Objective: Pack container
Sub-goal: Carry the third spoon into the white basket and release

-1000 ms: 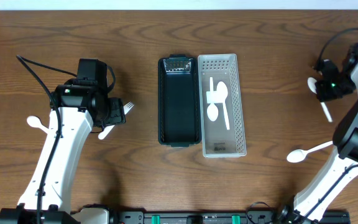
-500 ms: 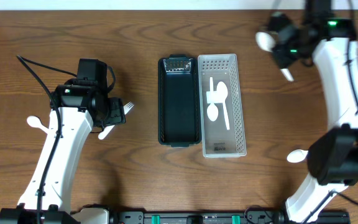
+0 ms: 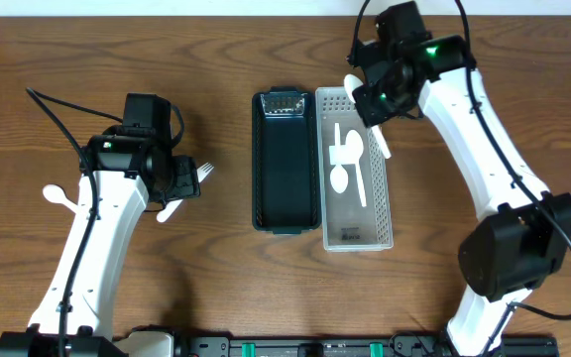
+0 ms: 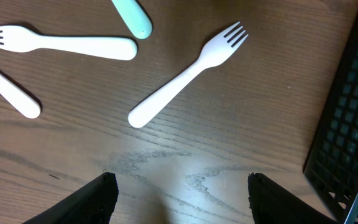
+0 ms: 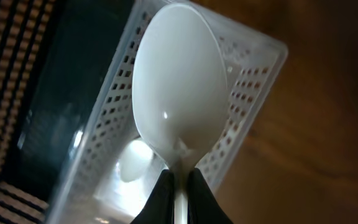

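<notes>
At the far right corner of the white perforated basket, the right arm's jaws are closed tight on the handle of a white spoon. In the right wrist view the spoon's bowl sits over the basket's end wall and corner, and it is held above the basket rather than lying in it. From overhead the spoon's bowl shows, and part of its handle, sticking out below the arm and over the basket's right rim. White utensils already lie inside this basket, at least two spoons among them.

A dark basket stands touching the white one along its left side and holds nothing that can be seen.

Well to the left, the left arm's jaws hang spread wide over the bare table, with nothing between the fingers. Just beyond them a white fork lies slanted, its tines pointing toward the dark basket. A second white fork lies further left, beside a pale green handle and another white handle.
</notes>
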Robot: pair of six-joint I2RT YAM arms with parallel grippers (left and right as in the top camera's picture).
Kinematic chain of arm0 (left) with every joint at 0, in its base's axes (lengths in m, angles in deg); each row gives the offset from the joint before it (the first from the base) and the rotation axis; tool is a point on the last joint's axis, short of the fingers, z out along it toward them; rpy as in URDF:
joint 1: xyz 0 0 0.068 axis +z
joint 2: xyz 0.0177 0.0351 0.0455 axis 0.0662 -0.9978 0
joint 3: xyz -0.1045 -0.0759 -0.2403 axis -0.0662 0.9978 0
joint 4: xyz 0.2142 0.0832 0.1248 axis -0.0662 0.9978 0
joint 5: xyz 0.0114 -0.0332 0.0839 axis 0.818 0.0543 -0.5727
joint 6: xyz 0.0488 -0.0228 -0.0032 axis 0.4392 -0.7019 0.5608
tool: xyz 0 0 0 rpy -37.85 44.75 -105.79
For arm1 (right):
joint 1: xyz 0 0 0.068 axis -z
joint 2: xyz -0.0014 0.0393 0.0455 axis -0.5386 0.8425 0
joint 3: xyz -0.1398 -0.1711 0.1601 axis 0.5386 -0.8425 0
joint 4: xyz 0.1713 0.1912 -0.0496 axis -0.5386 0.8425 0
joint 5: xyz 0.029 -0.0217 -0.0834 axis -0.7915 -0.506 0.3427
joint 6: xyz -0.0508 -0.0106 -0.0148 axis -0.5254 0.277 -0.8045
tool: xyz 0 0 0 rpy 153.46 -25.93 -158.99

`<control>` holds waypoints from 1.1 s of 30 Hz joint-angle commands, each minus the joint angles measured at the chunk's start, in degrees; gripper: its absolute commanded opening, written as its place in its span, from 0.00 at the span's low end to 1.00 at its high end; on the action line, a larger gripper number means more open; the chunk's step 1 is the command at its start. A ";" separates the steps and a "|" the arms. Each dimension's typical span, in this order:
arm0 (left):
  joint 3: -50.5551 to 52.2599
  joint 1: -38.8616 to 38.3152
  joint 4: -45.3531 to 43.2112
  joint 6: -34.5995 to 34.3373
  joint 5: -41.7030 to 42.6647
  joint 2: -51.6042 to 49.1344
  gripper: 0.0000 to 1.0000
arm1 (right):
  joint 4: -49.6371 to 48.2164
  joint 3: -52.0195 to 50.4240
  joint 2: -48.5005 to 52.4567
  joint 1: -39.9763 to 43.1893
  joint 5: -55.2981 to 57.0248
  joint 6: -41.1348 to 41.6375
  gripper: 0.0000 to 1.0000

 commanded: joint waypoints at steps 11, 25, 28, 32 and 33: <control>-1.31 0.35 0.37 0.31 -0.68 0.09 0.70 | 1.42 -4.92 7.23 -7.69 9.68 24.37 0.02; -1.31 0.35 0.33 0.31 -0.68 0.09 0.70 | -0.26 -1.40 4.90 -6.64 10.16 24.94 0.31; -1.31 0.35 0.33 0.33 -0.68 0.09 0.70 | 3.58 4.33 1.07 -3.41 13.75 28.87 0.23; -1.31 0.35 0.33 0.33 -0.68 0.09 0.71 | 10.12 6.71 -6.51 4.81 16.06 45.46 0.28; -1.31 0.35 0.39 0.31 -0.68 0.09 0.71 | 12.48 6.71 -8.07 7.10 16.06 49.77 0.29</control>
